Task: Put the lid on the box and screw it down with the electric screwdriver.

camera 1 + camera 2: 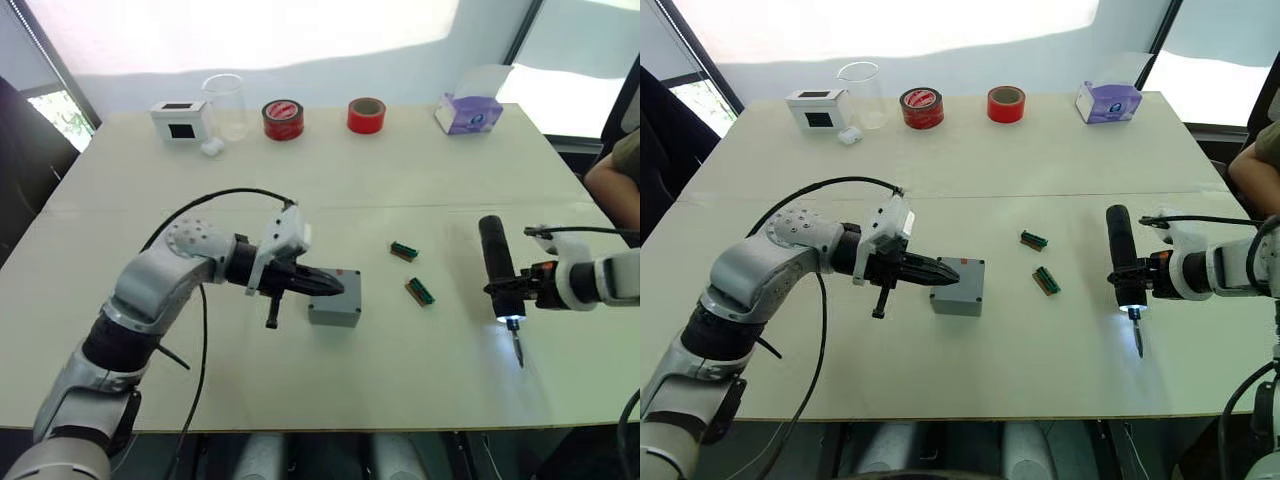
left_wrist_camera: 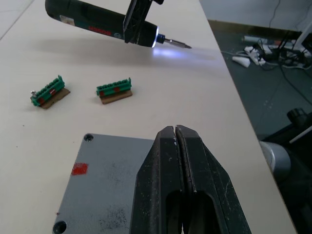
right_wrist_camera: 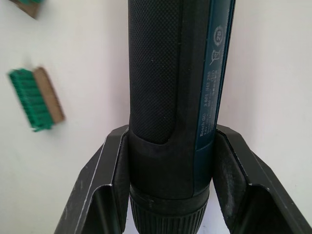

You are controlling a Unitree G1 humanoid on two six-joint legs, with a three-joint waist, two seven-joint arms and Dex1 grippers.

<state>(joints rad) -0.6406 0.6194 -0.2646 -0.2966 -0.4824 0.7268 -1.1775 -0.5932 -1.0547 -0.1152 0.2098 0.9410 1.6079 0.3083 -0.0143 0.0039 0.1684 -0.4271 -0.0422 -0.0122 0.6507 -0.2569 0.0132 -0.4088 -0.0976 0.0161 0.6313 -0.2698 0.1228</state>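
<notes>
The grey box stands mid-table with the lid lying flat on top; corner screw holes and a red mark show on its top face. My left gripper is shut with nothing in it, and its fingertips reach over the lid's top. To the right, my right gripper is shut on the electric screwdriver. The tool lies low and nearly level over the table, apart from the box. Its light is on and its bit points toward the table's front edge.
Two green bit strips lie between the box and the screwdriver. Along the back edge stand a white box, a clear beaker, two tape rolls and a purple tissue box. A person's arm shows at the right.
</notes>
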